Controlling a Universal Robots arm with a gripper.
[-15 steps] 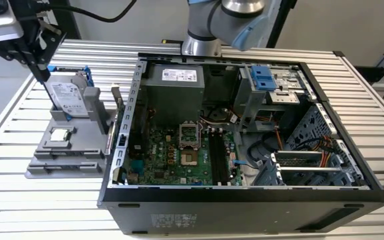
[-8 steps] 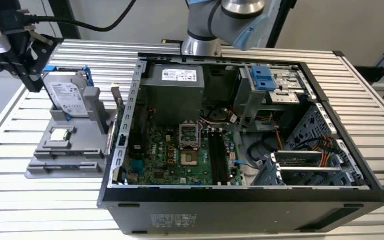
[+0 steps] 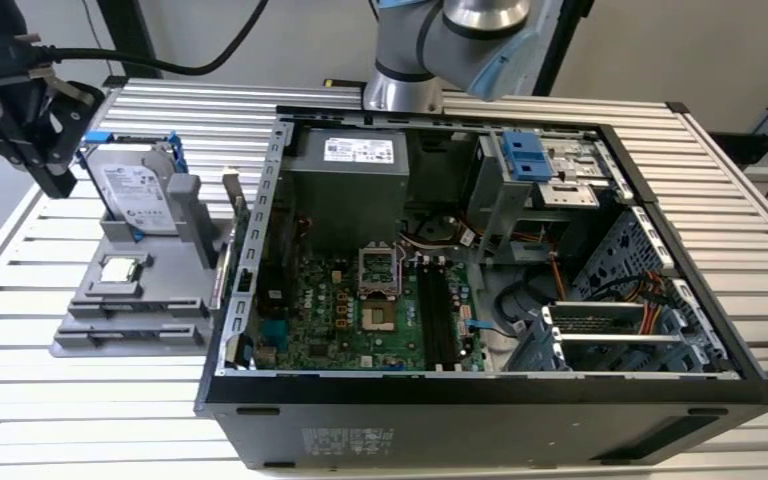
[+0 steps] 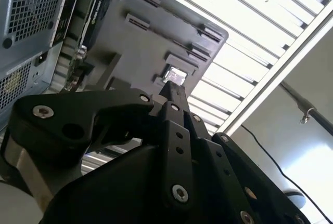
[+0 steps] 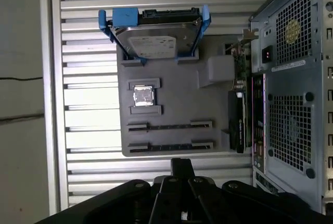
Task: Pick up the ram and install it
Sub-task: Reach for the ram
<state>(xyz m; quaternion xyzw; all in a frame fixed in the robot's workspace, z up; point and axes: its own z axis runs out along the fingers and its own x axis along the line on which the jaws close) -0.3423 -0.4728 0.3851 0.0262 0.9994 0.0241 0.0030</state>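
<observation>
The white label on the hard drive (image 3: 128, 190) and the one on the power supply (image 3: 360, 150) carry print too small to read, as does a pale strip on the outer wall of the computer case (image 3: 518, 425). The open case lies on its side on a slatted aluminium tabletop (image 3: 77, 400) with the motherboard (image 3: 311, 300) facing up, and the arm (image 3: 451, 40) rises behind it. Just beside the case, toward the exterior view's left, a grey holder (image 5: 177, 99) carries the drive in a blue bracket. It also holds a small square processor chip (image 3: 120, 268) and a dark card (image 5: 238, 125) standing on edge next to the case. The gripper (image 3: 57, 185) hangs over the tabletop just to the exterior view's left of the drive. In both wrist views its fingertips (image 5: 182, 168) are drawn together with no gap, and nothing can be seen between them. The ram cannot be picked out for certain. The holder's two long slots (image 5: 170, 126) show thin dark strips, and the motherboard's black slots (image 3: 435, 305) lie well apart from the gripper. Whether a stick sits in either I cannot tell.
</observation>
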